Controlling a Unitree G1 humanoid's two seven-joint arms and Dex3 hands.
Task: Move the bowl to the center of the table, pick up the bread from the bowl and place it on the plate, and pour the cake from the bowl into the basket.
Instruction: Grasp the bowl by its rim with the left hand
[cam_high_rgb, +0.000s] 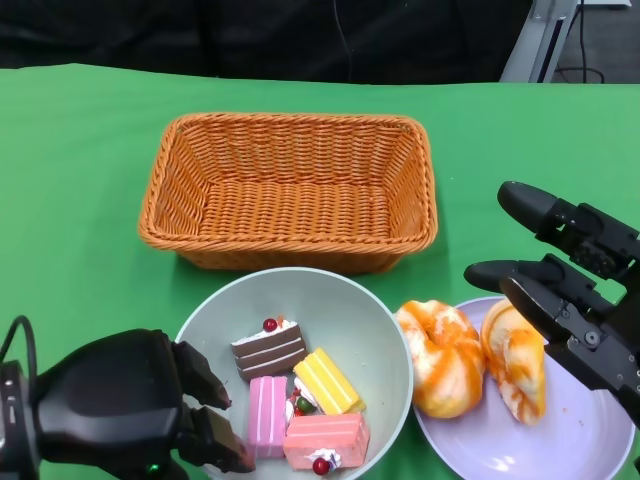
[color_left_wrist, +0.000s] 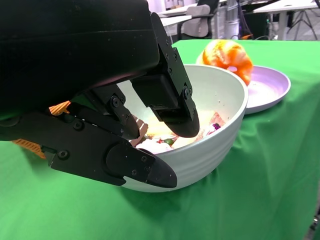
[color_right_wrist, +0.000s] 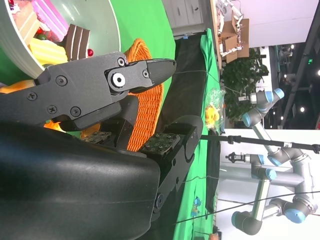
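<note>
The pale green bowl (cam_high_rgb: 352, 318) sits at the table's near middle, holding several cake pieces: chocolate (cam_high_rgb: 268, 350), yellow (cam_high_rgb: 327, 381), pink (cam_high_rgb: 267, 415) and salmon (cam_high_rgb: 326, 440). My left hand (cam_high_rgb: 130, 400) straddles the bowl's near-left rim; in the left wrist view its fingers (color_left_wrist: 165, 100) reach inside the bowl (color_left_wrist: 210, 150) with the thumb outside. Two orange breads (cam_high_rgb: 440, 357) (cam_high_rgb: 515, 360) lie on the purple plate (cam_high_rgb: 560, 440) right of the bowl. My right hand (cam_high_rgb: 570, 290) hovers over the plate's right side, fingers apart and holding nothing. The empty wicker basket (cam_high_rgb: 290, 190) stands behind the bowl.
Green cloth covers the table (cam_high_rgb: 80, 150). The basket's front wall almost touches the bowl's far rim. The plate's left edge lies close against the bowl. In the right wrist view, robot arms (color_right_wrist: 265, 165) stand beyond the table's far side.
</note>
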